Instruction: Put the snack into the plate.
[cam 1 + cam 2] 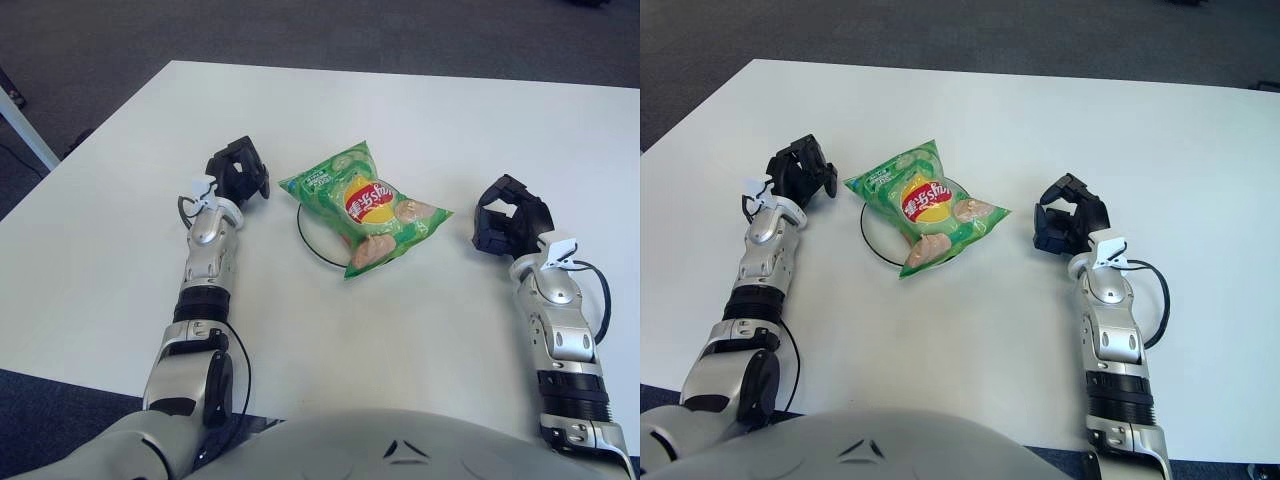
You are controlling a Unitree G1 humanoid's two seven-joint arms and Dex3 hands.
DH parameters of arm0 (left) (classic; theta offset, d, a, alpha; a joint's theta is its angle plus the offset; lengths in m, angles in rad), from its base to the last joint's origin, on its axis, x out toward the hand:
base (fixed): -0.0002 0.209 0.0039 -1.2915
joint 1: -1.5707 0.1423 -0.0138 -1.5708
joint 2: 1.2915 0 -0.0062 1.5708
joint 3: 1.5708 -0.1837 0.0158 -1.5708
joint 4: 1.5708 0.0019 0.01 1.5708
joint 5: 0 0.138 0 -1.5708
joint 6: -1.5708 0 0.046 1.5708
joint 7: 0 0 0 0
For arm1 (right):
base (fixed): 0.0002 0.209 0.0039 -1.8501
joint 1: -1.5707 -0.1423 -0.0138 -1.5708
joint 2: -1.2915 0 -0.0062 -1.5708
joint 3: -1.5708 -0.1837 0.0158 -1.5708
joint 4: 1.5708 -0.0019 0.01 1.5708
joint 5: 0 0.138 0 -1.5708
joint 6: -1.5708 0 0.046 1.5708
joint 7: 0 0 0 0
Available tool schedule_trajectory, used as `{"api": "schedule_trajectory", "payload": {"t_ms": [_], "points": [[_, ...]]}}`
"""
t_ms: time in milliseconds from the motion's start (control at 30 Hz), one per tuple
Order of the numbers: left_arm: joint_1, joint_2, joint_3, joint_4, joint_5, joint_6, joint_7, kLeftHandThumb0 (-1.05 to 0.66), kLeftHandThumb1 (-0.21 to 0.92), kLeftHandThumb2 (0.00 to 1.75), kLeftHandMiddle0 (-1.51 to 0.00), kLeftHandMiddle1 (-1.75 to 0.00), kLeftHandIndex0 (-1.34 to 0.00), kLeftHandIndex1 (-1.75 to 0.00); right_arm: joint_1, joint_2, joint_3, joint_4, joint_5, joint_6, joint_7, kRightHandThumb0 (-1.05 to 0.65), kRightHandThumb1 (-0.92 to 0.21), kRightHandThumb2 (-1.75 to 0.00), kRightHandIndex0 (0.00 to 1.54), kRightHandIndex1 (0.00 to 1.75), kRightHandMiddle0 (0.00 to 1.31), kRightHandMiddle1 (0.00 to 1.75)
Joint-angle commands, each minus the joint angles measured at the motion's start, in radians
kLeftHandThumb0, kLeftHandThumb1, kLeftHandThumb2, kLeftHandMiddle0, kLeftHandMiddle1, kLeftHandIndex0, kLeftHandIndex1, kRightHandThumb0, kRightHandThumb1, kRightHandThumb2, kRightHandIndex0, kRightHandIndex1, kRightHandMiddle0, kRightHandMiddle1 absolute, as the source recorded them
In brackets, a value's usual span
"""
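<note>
- Right hand (510, 222) sat near the chip bag's right side, fingers curled, gripping nothing.
- Green chip bag (367, 206) lay on the plate (306, 234), covering most of it, on the white desk (420, 120).
- Left hand (238, 172) just left of the bag, also curled up, empty.

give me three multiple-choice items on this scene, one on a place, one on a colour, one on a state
1. Where does the snack bag lie?
A. on the plate
B. by the table edge
C. in the left hand

2. What colour is the bag mostly?
A. red
B. green
C. blue

3. What do the hands hold?
A. left holds the bag
B. right holds the plate
C. nothing

Answers:
1. A, the bag covers most of the plate, whose dark rim shows at the bag's left.
2. B, its wrapper is green with a red and yellow logo.
3. C, the left hand and the right hand both stand clear of the bag, fingers curled.
</note>
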Motion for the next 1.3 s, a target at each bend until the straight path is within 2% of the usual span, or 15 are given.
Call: {"api": "schedule_trajectory", "payload": {"t_ms": [0, 133, 400, 600, 800, 1033, 1267], "points": [[0.118, -0.015, 0.003, 0.052, -0.004, -0.02, -0.02, -0.46, 0.65, 1.04, -1.42, -1.75, -1.16, -1.75, 0.066, 0.086, -0.011, 0.077, 0.029, -0.043, -0.007, -0.49, -0.29, -1.35, 1.33, 1.75, 0.64, 1.75], [0.14, -0.016, -0.009, 0.026, 0.006, -0.007, -0.02, -0.46, 0.65, 1.05, -1.42, -1.75, -1.16, -1.75, 0.063, 0.095, -0.023, 0.106, 0.046, -0.109, 0.003, -0.49, -0.29, -1.34, 1.35, 1.75, 0.63, 1.75], [0.19, -0.007, -0.039, -0.017, 0.025, 0.013, -0.033, -0.46, 0.66, 1.05, -1.42, -1.75, -1.16, -1.75, 0.049, 0.122, -0.054, 0.193, 0.079, -0.301, 0.021, -0.49, -0.3, -1.34, 1.36, 1.75, 0.63, 1.75], [0.21, -0.014, -0.049, -0.058, 0.02, 0.038, -0.03, -0.46, 0.67, 1.05, -1.42, -1.75, -1.16, -1.75, 0.041, 0.141, -0.067, 0.237, 0.102, -0.383, 0.016, -0.5, -0.28, -1.37, 1.37, 1.75, 0.65, 1.75], [0.238, -0.024, -0.064, -0.106, 0.026, 0.056, -0.02, -0.46, 0.68, 1.04, -1.42, -1.75, -1.15, -1.75, 0.036, 0.143, -0.075, 0.258, 0.139, -0.376, 0.032, -0.5, -0.28, -1.36, 1.37, 1.75, 0.64, 1.75], [0.266, -0.035, -0.083, -0.118, 0.034, 0.022, -0.033, -0.47, 0.69, 1.03, -1.42, -1.75, -1.16, -1.75, 0.036, 0.162, -0.072, 0.229, 0.192, -0.34, 0.03, -0.48, -0.34, -1.3, 1.34, 1.75, 0.6, 1.75], [0.285, -0.045, -0.103, -0.128, 0.041, -0.005, -0.045, -0.46, 0.69, 1.03, -1.41, -1.75, -1.16, -1.75, 0.046, 0.159, -0.065, 0.214, 0.21, -0.326, 0.029, -0.52, -0.23, -1.43, 1.31, 1.75, 0.69, 1.75]]}}
